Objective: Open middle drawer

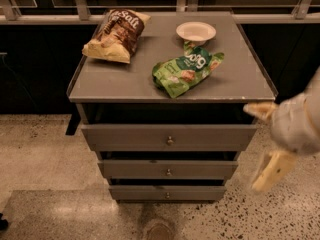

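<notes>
The grey cabinet (125, 84) stands in the middle of the camera view with three drawers. The middle drawer (135, 169) is the second one, a flat grey front with a small brass knob (168, 172) at its centre, and it looks pushed in. My gripper (254, 147) is at the right edge of the view, beside the cabinet's right front corner at about drawer height. Its two cream fingers (274, 168) are spread apart with nothing between them. It is well to the right of the knob and touches no drawer.
The top drawer (125, 137) and the bottom drawer (135, 192) have like knobs. On the cabinet top lie a brown chip bag (116, 34), a green chip bag (186, 69) and a white bowl (196, 32). A railing runs behind. Speckled floor lies around.
</notes>
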You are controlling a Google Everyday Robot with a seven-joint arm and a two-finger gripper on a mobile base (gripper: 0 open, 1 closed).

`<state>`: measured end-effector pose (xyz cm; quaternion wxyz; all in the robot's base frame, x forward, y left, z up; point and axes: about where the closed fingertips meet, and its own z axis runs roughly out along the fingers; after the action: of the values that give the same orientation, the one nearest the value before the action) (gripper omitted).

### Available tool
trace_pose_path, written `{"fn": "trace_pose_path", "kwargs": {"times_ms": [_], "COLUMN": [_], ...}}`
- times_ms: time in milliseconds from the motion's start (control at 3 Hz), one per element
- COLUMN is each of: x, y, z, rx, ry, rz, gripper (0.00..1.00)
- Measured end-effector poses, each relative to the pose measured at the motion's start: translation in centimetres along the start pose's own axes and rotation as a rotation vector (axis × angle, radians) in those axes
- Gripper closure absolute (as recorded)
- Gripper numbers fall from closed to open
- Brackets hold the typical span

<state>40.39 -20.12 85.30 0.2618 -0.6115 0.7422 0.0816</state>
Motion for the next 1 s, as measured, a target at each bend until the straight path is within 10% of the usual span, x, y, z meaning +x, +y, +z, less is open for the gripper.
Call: {"fn": "trace_pose_path", "kwargs": {"times_ms": [1000], "x": [4.6], "y": [2.1], "z": [4.0], "rx": [0.054], "ry": [-0.091], "rz": [0.135], "gripper": [0.00]}}
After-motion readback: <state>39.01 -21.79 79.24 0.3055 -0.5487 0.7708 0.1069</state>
